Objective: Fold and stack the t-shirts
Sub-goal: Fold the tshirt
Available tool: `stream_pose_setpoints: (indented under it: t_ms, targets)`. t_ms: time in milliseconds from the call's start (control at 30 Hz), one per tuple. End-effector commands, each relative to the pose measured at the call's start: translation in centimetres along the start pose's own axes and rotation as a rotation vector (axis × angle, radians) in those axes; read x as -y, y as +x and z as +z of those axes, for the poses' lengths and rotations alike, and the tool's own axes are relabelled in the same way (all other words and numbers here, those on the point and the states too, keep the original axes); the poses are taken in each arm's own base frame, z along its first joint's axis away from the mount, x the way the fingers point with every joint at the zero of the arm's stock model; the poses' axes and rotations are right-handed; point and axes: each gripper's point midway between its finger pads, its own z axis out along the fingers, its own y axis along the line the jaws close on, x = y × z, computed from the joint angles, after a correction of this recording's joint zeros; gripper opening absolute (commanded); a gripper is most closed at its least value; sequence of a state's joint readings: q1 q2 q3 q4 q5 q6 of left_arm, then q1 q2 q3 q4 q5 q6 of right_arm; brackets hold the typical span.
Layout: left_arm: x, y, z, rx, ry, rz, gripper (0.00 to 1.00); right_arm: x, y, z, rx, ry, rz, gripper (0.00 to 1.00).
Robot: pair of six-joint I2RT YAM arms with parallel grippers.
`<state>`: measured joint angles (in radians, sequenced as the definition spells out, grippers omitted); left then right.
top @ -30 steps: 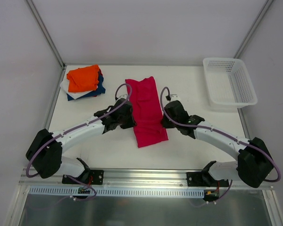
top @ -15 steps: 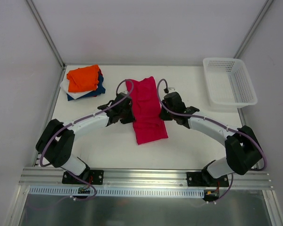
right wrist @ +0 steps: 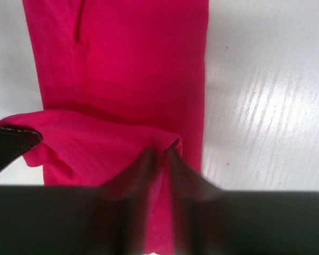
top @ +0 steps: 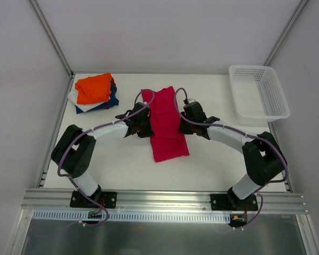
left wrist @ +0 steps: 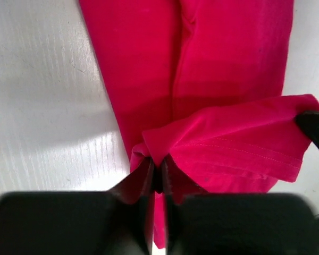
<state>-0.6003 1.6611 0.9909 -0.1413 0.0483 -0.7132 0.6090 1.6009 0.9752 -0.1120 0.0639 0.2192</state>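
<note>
Both arms have reached farther from their bases, so the left pincer (top: 142,120) and right pincer (top: 190,113) now sit higher along the crimson t-shirt (top: 165,135) than a second ago, carrying a raised flap of it with them.

That shirt lies in the middle of the table (top: 117,164) as a long, narrow strip. Its long axis runs from near the arms toward the far edge, leaning slightly. The two pincers flank it, one at each long edge, level with each other across its width.

In the left wrist view the left pincer (left wrist: 157,169) has its fingers pressed together on a bunched corner of the flap. The flap stretches sideways as a slack band with a stitched hem. In the right wrist view the right pincer (right wrist: 162,154) also has cloth drawn up into a peak between its fingers. They look a shade further apart than the left's, though blur makes that hard to judge.

Beyond the flap the cloth lies flat, smooth and matte, with a lengthwise crease down its middle.

The next move likely turns on laying this flap down along the long axis, away from the arms, with both corners kept level.

At the far left corner sits the stack of folded tees: orange t-shirt (top: 94,88) on top, navy-blue t-shirt (top: 110,101) and white t-shirt (top: 80,104) beneath. It is well apart from the crimson one and on the left arm's side. A white mesh basket (top: 255,68) stands at the far right.
</note>
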Motion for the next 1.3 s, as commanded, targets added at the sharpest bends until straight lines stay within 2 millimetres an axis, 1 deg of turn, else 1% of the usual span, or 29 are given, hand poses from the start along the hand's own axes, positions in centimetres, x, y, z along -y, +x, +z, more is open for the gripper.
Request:
stream_pose_setpoints:
  t_ms: [0,33,67,100,133,200,267,333,367,400,433,467,533,567,600,633,700,767,800,833,867,933,967,1000,1100,1167,1267]
  targets:
    - [0.3,-1.1,0.4,0.014,0.013,0.020,0.17,-0.7,-2.1,0.3,0.038,-0.028,-0.004,0.33]
    - [0.2,-1.0,0.6,0.012,0.010,0.023,0.38,-0.7,-2.0,0.4,0.037,-0.027,-0.004,0.41]
    - [0.1,-0.9,0.7,0.007,0.007,0.020,0.52,-0.7,-2.0,0.5,0.034,-0.026,-0.006,0.52]
    - [0.0,-0.9,0.8,0.004,0.004,0.022,0.72,-0.6,-2.0,0.6,0.030,-0.027,-0.005,0.56]
    - [0.0,-0.8,0.9,0.004,0.001,0.022,0.82,-0.6,-1.9,0.6,0.029,-0.025,-0.003,0.62]
    - [0.1,-0.9,0.7,0.007,0.006,0.023,0.99,-0.6,-1.9,0.6,0.030,-0.027,-0.004,0.68]
    - [0.2,-1.0,0.5,0.010,0.013,0.023,0.99,-0.5,-2.1,0.3,0.037,-0.026,-0.003,0.70]
    - [0.5,-1.3,-0.1,0.023,0.025,0.024,0.99,-0.6,-2.4,-0.3,0.050,-0.030,-0.003,0.70]
    - [1.0,-1.7,-0.8,0.041,0.042,0.027,0.99,-0.7,-2.6,-0.6,0.059,-0.033,-0.003,0.70]
    - [1.0,-1.7,-1.2,0.045,0.045,0.026,0.99,-0.6,-2.7,-0.9,0.063,-0.031,-0.006,0.70]
    - [1.1,-1.6,-1.5,0.047,0.052,0.025,0.99,-0.7,-3.2,-1.8,0.081,-0.034,-0.004,0.70]
    - [1.5,-2.0,-2.4,0.065,0.071,0.027,0.99,-0.7,-3.4,-2.3,0.088,-0.037,-0.006,0.70]
    - [1.4,-1.6,-3.0,0.066,0.079,0.016,0.99,-0.9,-3.5,-3.3,0.097,-0.044,-0.007,0.70]
    - [1.8,-1.7,-3.8,0.079,0.098,0.019,0.99,-1.2,-4.0,-4.5,0.121,-0.057,-0.008,0.70]
    - [1.5,-1.3,-4.0,0.075,0.096,0.010,0.99,-1.5,-4.0,-5.1,0.128,-0.067,-0.011,0.70]
    - [1.6,-1.2,-4.7,0.085,0.105,0.009,0.99,-1.6,-4.0,-6.1,0.145,-0.069,-0.016,0.70]
    - [0.8,-0.3,-4.9,0.078,0.094,0.000,0.99,-1.9,-3.6,-7.0,0.149,-0.070,-0.025,0.70]
    - [0.7,0.1,-5.6,0.088,0.101,-0.006,0.99,-2.1,-2.7,-7.4,0.140,-0.077,-0.026,0.69]
    - [0.1,0.9,-5.5,0.076,0.089,-0.013,0.99,-2.7,-2.1,-7.8,0.134,-0.093,-0.034,0.66]
    - [0.1,1.1,-5.8,0.079,0.095,-0.015,0.99,-2.8,-1.3,-7.7,0.120,-0.095,-0.031,0.65]
    - [-0.5,2.0,-5.6,0.060,0.083,-0.018,0.99,-3.5,-0.4,-7.8,0.105,-0.109,-0.044,0.63]
    - [-0.8,2.8,-5.4,0.044,0.077,-0.024,0.99,-3.8,0.9,-7.5,0.080,-0.114,-0.035,0.58]
    - [-0.9,3.3,-5.2,0.033,0.072,-0.030,0.99,-3.7,1.8,-7.2,0.061,-0.113,-0.035,0.57]
    - [-1.2,4.1,-5.0,0.017,0.062,-0.026,0.99,-4.1,2.4,-6.9,0.054,-0.123,-0.038,0.56]
    - [-1.7,5.5,-4.6,-0.008,0.042,-0.029,0.99,-4.4,4.1,-6.3,0.025,-0.121,-0.040,0.55]
    - [-2.1,6.2,-4.6,-0.015,0.035,-0.037,0.99,-4.5,4.8,-5.9,0.013,-0.118,-0.046,0.55]
    - [-2.4,6.6,-5.0,-0.009,0.036,-0.040,0.99,-4.2,5.3,-5.4,0.008,-0.108,-0.046,0.54]
